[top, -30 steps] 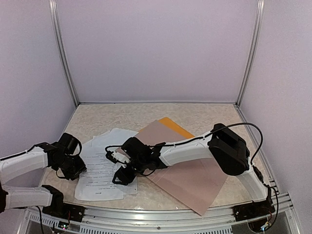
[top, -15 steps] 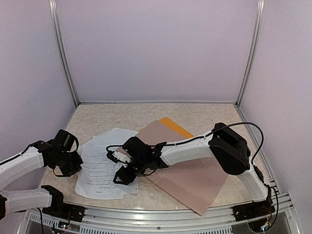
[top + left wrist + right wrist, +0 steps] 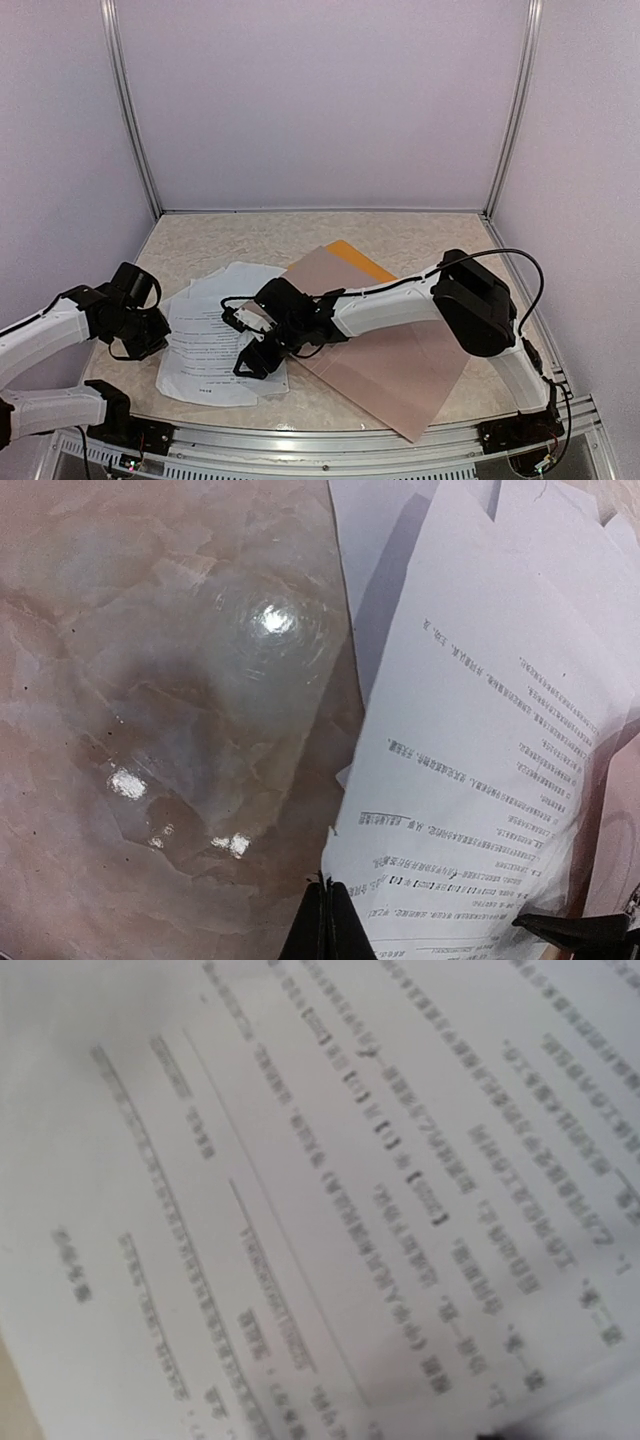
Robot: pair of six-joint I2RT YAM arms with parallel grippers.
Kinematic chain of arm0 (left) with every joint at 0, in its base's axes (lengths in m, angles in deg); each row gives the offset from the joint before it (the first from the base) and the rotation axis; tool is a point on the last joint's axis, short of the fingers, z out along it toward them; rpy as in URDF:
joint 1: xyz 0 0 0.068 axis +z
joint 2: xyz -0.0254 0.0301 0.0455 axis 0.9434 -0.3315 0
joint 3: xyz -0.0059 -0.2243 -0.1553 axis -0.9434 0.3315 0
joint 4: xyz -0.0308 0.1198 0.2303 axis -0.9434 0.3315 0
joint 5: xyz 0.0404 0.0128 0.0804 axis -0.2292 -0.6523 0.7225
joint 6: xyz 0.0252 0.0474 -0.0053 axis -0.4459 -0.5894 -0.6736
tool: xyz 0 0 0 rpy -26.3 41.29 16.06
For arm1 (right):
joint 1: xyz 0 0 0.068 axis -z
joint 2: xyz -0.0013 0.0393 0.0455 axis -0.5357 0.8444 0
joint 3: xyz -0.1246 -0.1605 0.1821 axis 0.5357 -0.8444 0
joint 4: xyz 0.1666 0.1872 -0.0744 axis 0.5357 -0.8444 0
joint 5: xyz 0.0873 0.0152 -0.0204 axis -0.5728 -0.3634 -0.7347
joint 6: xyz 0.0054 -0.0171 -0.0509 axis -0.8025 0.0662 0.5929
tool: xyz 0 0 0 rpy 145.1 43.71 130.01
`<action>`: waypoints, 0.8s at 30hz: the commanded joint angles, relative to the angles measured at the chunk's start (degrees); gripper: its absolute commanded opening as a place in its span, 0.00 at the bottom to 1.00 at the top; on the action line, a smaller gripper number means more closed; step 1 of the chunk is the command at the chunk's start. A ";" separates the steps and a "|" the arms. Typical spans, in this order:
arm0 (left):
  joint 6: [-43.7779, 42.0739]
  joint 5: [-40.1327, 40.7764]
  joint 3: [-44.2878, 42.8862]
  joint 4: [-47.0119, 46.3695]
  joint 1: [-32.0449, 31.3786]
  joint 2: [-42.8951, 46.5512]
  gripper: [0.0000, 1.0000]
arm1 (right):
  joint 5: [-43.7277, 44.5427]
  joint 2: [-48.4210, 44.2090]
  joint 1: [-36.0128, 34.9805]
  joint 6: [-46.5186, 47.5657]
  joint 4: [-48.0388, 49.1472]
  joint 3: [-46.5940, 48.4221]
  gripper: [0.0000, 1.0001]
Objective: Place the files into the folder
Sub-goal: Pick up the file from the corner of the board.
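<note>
The files (image 3: 205, 350) are loose white printed sheets fanned out on the table's left half. My left gripper (image 3: 157, 333) is at their left edge. In the left wrist view its fingers (image 3: 327, 882) are pressed together, with the top sheet's (image 3: 480, 740) edge running into their seam; that edge casts a shadow on the table. My right gripper (image 3: 255, 353) rests low on the sheets' right side with its fingers spread. Its wrist view shows only blurred print (image 3: 320, 1160). The large pinkish-brown folder lies open.
The pinkish-brown folder lies flat and reaches toward the table's near right edge. The marbled tabletop (image 3: 230, 235) is walled in at the back and sides. The right arm stretches across the folder.
My left gripper has shut and drawn slightly left and up at the sheets' edge. The stack's left side has shifted a little. My right gripper has spread a bit wider, staying on the sheets.
</note>
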 commanded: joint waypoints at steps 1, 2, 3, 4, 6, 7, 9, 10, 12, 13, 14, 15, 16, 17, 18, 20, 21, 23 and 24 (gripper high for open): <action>-0.86 3.37 -6.04 4.30 -2.40 1.71 0.00 | 0.73 -3.69 0.83 -0.11 -2.77 -2.07 0.68; -0.63 4.49 -7.32 5.95 -3.58 2.02 0.00 | 0.61 -4.59 0.99 -0.13 -2.69 -2.22 0.69; -0.33 6.76 -8.86 7.34 -4.79 2.20 0.00 | 0.56 -5.49 1.19 -0.01 -2.67 -2.31 0.70; 0.62 8.71 -10.36 9.28 -5.95 2.37 0.00 | 0.48 -6.31 1.44 0.02 -2.75 -2.40 0.71; 1.48 12.13 -13.33 12.39 -8.14 2.36 0.00 | 0.59 -8.04 2.10 0.33 -3.23 -2.57 0.72; 1.83 13.62 -14.88 14.10 -9.14 2.26 0.00 | 0.70 -9.17 2.49 0.52 -3.53 -2.73 0.73; 2.16 16.42 -18.17 16.71 -11.17 2.03 0.00 | 1.07 -11.16 3.34 0.70 -3.76 -3.58 0.74; 2.07 17.75 -19.74 17.68 -12.11 1.98 0.00 | 1.21 -12.25 3.92 0.83 -3.76 -4.18 0.75; 0.34 19.00 -22.68 18.05 -14.07 1.92 0.00 | 2.00 -14.43 4.98 0.87 -3.77 -5.92 0.75; -0.79 19.31 -24.16 17.68 -15.01 1.80 0.00 | 2.60 -15.60 5.62 0.87 -3.83 -6.75 0.75; -1.74 19.56 -25.67 17.31 -15.98 1.72 0.00 | 3.26 -16.62 6.18 0.86 -3.84 -7.68 0.75; -2.47 19.89 -27.34 17.31 -16.91 1.34 0.00 | 3.76 -17.72 6.85 0.84 -3.87 -8.51 0.75; -3.21 20.84 -29.77 17.52 -18.63 1.13 0.00 | 4.19 -18.66 7.77 0.89 -3.86 -9.43 0.75; -3.64 21.93 -31.70 17.80 -20.29 0.75 0.00 | 4.66 -19.63 8.39 0.95 -3.87 -10.34 0.75; -4.29 23.24 -33.59 18.04 -22.01 0.35 0.00 | 5.13 -20.44 9.09 0.99 -3.84 -11.23 0.75; -5.68 25.63 -37.53 18.36 -25.59 -1.26 0.00 | 5.84 -21.75 10.35 0.93 -3.76 -13.03 0.76; -6.62 26.52 -39.50 18.38 -27.13 -2.07 0.00 | 6.00 -22.32 10.99 1.05 -3.80 -14.10 0.75; -8.73 27.71 -43.41 18.13 -29.85 -4.47 0.00 | 6.46 -23.01 12.03 1.09 -3.88 -15.27 0.75; -9.90 28.20 -45.24 17.81 -31.25 -5.92 0.00 | 6.73 -23.26 12.46 1.03 -3.97 -15.76 0.75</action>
